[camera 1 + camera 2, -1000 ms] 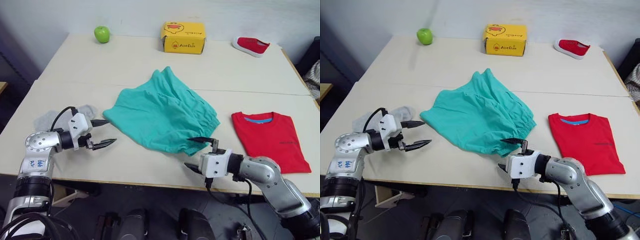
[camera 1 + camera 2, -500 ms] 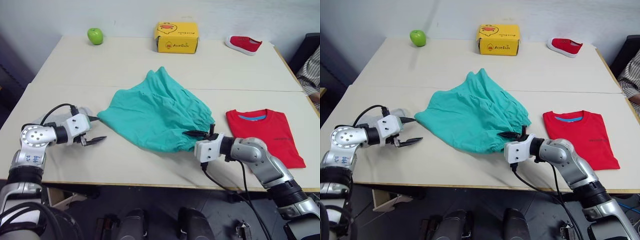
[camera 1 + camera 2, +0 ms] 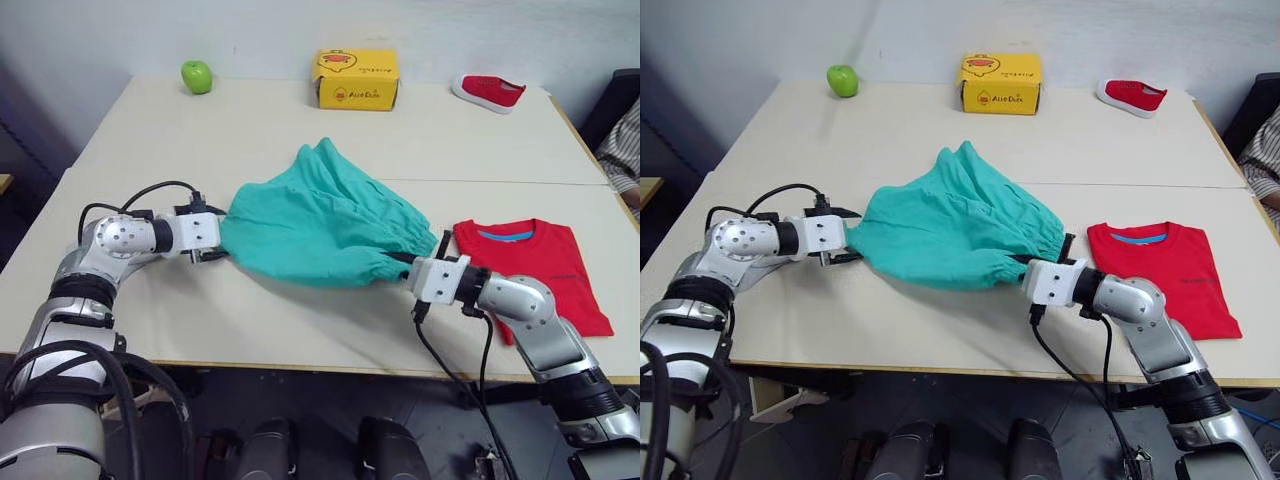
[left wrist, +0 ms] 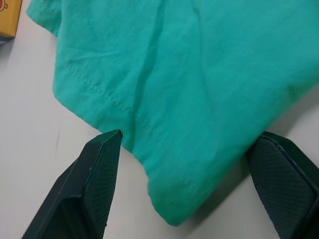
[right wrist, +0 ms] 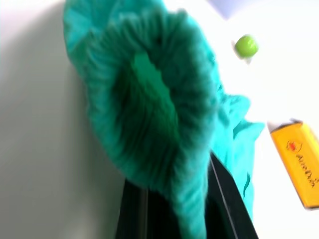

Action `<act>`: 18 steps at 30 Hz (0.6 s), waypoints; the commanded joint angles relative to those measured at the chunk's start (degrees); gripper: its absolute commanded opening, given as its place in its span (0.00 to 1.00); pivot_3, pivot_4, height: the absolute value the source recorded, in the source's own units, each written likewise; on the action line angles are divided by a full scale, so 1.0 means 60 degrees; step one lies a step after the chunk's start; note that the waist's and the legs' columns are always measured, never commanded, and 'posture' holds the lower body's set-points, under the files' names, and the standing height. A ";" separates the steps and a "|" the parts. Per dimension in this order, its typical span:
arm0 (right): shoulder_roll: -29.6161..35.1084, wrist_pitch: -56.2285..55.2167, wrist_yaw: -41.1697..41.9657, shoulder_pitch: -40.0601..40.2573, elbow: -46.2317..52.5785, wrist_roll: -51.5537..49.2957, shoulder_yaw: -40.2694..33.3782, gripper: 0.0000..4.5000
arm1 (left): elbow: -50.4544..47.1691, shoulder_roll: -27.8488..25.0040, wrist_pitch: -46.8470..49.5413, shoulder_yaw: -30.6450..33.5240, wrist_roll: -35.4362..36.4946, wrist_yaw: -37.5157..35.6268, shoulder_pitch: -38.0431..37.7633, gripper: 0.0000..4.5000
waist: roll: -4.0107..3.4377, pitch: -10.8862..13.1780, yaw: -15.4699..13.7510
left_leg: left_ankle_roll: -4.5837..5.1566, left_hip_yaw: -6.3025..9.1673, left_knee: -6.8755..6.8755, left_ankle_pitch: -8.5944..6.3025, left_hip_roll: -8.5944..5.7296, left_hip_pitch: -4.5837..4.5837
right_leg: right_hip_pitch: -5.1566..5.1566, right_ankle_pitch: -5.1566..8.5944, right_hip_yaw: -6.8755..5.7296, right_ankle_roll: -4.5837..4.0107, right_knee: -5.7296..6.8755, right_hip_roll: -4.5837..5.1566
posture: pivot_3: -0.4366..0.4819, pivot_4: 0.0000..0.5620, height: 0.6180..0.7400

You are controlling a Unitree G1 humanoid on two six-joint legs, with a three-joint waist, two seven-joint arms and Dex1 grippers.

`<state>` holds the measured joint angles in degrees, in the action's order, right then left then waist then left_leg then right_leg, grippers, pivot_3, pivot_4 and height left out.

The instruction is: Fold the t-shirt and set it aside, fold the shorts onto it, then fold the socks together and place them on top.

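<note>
Now both my arms have closed in on the shorts (image 3: 320, 225): left gripper (image 4: 187, 184) spread around a corner, right gripper (image 3: 405, 262) pinching the waistband; folding can start.

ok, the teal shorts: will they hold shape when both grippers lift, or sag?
Likely sag: the shorts lie rumpled, in soft folds. The gathered waistband bunches over the right gripper, so it probably gives a bulky hold. The thin hem corner between the left gripper fingers may slip.
</note>
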<state>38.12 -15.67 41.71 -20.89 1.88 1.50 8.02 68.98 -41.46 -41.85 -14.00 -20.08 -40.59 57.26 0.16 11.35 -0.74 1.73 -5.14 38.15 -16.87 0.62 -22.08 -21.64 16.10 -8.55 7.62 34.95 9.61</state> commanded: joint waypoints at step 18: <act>-0.0009 0.0848 0.0808 0.0997 0.1189 -0.1811 -0.1149 0.00 | 0.0826 0.1115 -0.0079 -0.0189 -0.0117 -0.0090 -0.0366 0.01 | -0.0015 -0.0012 -0.0159 | 0.0024 0.0020 0.0004 -0.0015 -0.0006 -0.0004 | -0.0009 -0.0002 0.0018 0.0002 -0.0011 0.0013 | 0.48 0.27 1.00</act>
<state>37.45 -8.84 46.14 -14.99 8.51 -8.44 3.47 72.62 -35.76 -42.20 -13.85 -20.06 -37.71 57.27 0.07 11.28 -1.69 1.87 -5.02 38.17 -16.97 0.59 -22.11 -21.70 16.09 -8.45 7.63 34.86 9.68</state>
